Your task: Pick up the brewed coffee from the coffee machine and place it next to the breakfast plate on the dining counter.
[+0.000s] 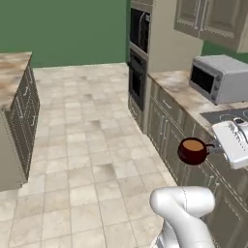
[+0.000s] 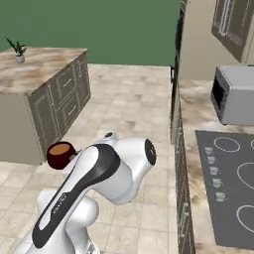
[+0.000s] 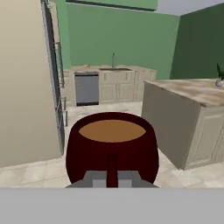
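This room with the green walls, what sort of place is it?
A home kitchen, it seems: a silver microwave sits on a marbled worktop beside a black hob, with a built-in oven nearby. The end effector carries a mug of coffee.

Mug's handle (image 3: 112, 168) half behind fingers (image 3: 97, 178)

Wide tiled floor (image 1: 82, 145) lay open between the dining surface (image 2: 39, 69) and the cabinet run (image 1: 169, 131), leaving ample passage. Hemmed on one flank by the tall oven column (image 1: 140, 58) and microwave (image 1: 220, 77). Small potted plant (image 2: 19, 51) stood at the dining surface's far corner.
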{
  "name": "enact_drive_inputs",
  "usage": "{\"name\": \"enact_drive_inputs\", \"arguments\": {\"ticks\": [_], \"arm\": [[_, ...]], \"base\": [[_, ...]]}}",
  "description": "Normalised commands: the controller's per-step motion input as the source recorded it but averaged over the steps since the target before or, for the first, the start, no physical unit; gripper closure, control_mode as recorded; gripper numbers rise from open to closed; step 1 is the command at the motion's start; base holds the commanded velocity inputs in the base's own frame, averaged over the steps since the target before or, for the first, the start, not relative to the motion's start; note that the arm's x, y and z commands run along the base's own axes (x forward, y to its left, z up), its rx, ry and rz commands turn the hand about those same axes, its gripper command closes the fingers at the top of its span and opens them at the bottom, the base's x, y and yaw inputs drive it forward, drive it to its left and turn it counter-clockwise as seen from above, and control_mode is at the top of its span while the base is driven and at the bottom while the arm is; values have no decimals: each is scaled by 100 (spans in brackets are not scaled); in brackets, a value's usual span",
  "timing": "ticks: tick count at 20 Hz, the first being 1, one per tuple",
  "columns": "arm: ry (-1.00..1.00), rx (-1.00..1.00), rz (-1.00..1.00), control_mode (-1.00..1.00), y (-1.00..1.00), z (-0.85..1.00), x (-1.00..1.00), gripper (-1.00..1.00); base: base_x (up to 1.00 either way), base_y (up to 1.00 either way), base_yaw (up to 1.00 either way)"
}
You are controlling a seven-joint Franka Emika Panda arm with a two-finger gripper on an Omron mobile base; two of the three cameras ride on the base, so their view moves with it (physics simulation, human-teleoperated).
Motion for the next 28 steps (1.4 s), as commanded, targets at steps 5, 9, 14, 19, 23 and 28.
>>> {"name": "enact_drive_inputs", "arguments": {"ticks": [5, 9, 14, 19, 23, 28], "arm": [[0, 0, 0, 100, 0, 0, 0, 100], [0, 0, 0, 100, 0, 0, 0, 100], [0, 0, 0, 100, 0, 0, 0, 100], [0, 0, 0, 100, 0, 0, 0, 100], [0, 0, 0, 100, 0, 0, 0, 100], [0, 0, 0, 100, 0, 0, 0, 100]], "base": [[10, 13, 87], [59, 46, 63], [99, 65, 45], [100, 80, 33], [100, 88, 23], [100, 79, 20]]}}
